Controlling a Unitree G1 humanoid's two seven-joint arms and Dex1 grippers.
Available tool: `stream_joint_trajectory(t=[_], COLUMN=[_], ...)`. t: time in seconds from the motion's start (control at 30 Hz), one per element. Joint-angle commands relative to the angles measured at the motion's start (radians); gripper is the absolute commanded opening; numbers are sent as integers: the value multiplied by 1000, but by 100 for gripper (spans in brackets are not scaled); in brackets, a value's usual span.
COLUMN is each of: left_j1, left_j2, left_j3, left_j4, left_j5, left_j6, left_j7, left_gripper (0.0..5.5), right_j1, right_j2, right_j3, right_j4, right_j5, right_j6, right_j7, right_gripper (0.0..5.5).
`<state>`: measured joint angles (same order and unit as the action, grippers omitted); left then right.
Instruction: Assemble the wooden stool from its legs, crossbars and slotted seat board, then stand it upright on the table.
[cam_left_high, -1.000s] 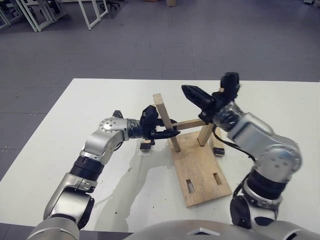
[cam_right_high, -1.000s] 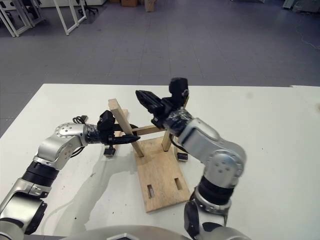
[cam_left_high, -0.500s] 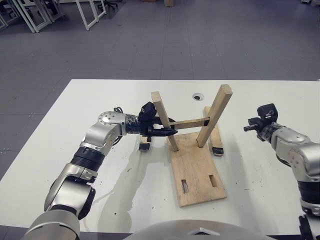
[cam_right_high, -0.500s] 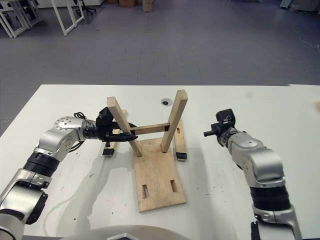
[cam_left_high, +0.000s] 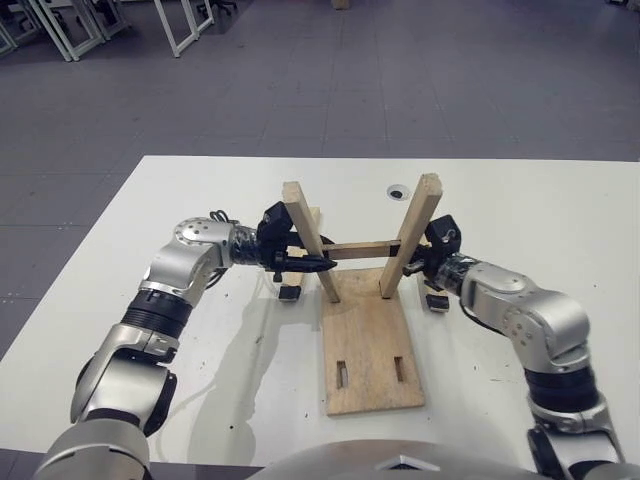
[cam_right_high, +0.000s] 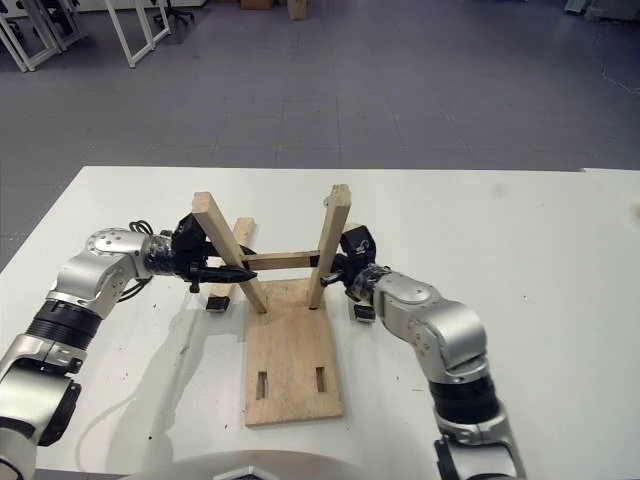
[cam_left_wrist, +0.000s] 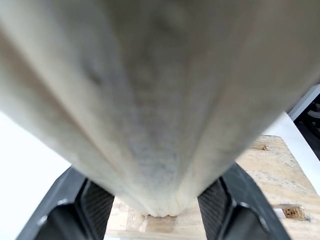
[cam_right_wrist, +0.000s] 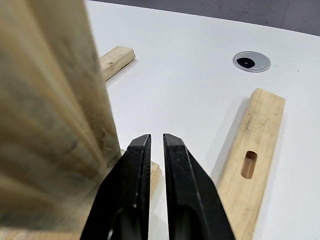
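Table (cam_left_high: 560, 210): L gripper (cam_left_high: 315, 264) clamps leg (cam_left_high: 302, 228), R gripper (cam_right_wrist: 156, 136) alongside.

No legible text — none anywhere

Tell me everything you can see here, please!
table: one, white, under everything.
seat board: one, light wood, flat on table.
left upright leg: one, light wood, standing on board.
right upright leg: one, light wood, standing on board.
crossbar: one, light wood, joining both.
loose legs: two, light wood, lying on table.
grommet: one, grey, table's far side.
left end effector: one, black, gripping left upright leg.
right end effector: one, black, beside right upright leg.
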<state>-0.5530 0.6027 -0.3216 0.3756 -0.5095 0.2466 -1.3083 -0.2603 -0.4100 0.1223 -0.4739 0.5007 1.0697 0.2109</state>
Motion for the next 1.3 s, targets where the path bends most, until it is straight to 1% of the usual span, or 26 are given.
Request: stream_joint_trajectory(t=[0.03, 0.07, 0.1, 0.13, 0.17, 0.23, 0.33, 0.37, 0.47, 0.53, 0.63, 0.7, 0.73, 0.77, 0.87, 0.93, 1.0, 1.03, 1.13, 1.23, 1.3], left_j1=[61, 52, 47, 41, 32, 7, -43, -57, -92, -112, -124, -134, -138, -142, -151, -161, -176, -184, -192, -209, -226], left_j2=[-53, -61, -65, -70, -73, -78, -84, -85, -88, -93, -98, -102, -104, -107, -121, -121, -105, -94, -25, 53, 100], left_j3=[-85, -74, -68, -63, -62, -63, -60, -58, -58, -60, -55, -55, -54, -51, -27, -14, -12, -17, -42, -78, -62], left_j4=[65, 75, 80, 85, 92, 116, 165, 178, 207, 221, 227, 227, 228, 230, 241, 249, 261, 270, 275, 260, 265], left_j5=[135, 141, 145, 148, 151, 163, 181, 187, 202, 211, 218, 220, 223, 228, 258, 272, 290, 305, 352, 351, 370], left_j6=[18, 5, -5, -24, -35, -58, -81, -87, -105, -114, -119, -120, -125, -126, -132, -136, -136, -144, -145, -110, -103], left_j7=[13, 16, 18, 15, 9, -7, -38, -50, -82, -98, -111, -117, -114, -109, -104, -110, -137, -153, -254, -303, -302], left_gripper=[207, 207, 207, 207, 207, 207, 207, 207, 207, 207, 207, 207, 242, 252, 316, 349, 378, 405, 454, 454, 454], right_j1=[97, 127, 147, 149, 133, 88, 31, 19, 17, 38, 63, 98, 113, 125, 145, 159, 171, 175, 177, 178, 180], right_j2=[-317, -413, -479, -520, -529, -508, -442, -429, -406, -407, -405, -403, -401, -398, -388, -383, -377, -372, -355, -356, -375], right_j3=[-95, -101, -98, -88, -63, 6, 138, 188, 307, 364, 400, 408, 410, 412, 413, 408, 404, 402, 389, 366, 339], right_j4=[-1, 5, 4, -13, -42, -84, -84, -62, 30, 84, 153, 165, 164, 163, 168, 165, 164, 163, 163, 162, 144], right_j5=[28, 33, 41, 66, 92, 111, 64, 12, -143, -226, -303, -324, -328, -334, -352, -358, -360, -360, -354, -346, -341], right_j6=[-27, -47, -69, -86, -96, -118, -173, -225, -379, -473, -569, -593, -598, -602, -607, -603, -596, -592, -576, -569, -564], right_j7=[279, 381, 468, 554, 617, 689, 727, 732, 739, 753, 767, 765, 761, 757, 742, 732, 719, 711, 689, 678, 680], right_gripper=[45, 64, 85, 98, 121, 163, 222, 242, 242, 242, 242, 242, 246, 246, 246, 246, 246, 246, 246, 246, 246])
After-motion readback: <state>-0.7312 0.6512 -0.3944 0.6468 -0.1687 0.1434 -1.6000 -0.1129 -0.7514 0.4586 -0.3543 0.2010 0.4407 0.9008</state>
